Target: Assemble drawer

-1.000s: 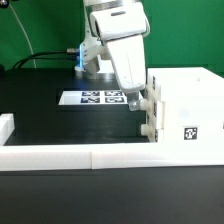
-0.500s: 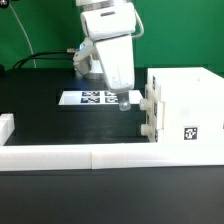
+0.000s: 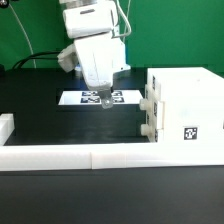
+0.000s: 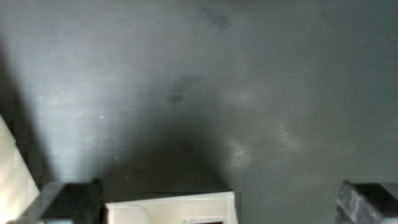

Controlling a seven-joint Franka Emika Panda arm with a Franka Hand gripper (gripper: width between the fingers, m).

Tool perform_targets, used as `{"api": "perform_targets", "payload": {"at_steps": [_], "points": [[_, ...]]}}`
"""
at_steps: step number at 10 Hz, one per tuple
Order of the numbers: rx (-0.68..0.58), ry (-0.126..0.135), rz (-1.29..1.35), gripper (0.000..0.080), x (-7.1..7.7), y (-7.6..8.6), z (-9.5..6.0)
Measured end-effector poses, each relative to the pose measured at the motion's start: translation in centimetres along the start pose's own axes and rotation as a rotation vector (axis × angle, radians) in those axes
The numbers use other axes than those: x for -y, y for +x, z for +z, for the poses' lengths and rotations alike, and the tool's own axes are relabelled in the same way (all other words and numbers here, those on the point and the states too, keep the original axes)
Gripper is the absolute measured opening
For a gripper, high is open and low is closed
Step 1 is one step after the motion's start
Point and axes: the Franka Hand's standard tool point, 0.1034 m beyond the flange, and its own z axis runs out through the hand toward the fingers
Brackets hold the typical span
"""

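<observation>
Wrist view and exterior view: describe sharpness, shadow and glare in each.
Wrist view: soft and grainy, a dark shadow on the black table, the drawer corner washed out. Exterior view: sharper, the gripper slightly blurred, the white drawer bright with little surface detail.

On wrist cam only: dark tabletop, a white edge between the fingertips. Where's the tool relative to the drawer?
Observer: The tool hangs apart from the drawer shell, off its open side, toward the exterior view's left.
Operator: That white edge, is it a drawer part?
Observer: Probably. In the exterior view the tool is beside the drawer, so it is likely the drawer's edge.
Operator: Are the trays loose on the table?
Observer: No. The upper tray and lower tray both sit in the shell, fronts toward the exterior view's left.
</observation>
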Motion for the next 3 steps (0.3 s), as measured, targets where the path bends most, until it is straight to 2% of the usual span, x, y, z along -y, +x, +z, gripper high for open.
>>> {"api": "perform_targets", "payload": {"at_steps": [3], "points": [[0.000, 0.001, 0.001, 0.0649, 0.01, -0.02, 0.03]]}}
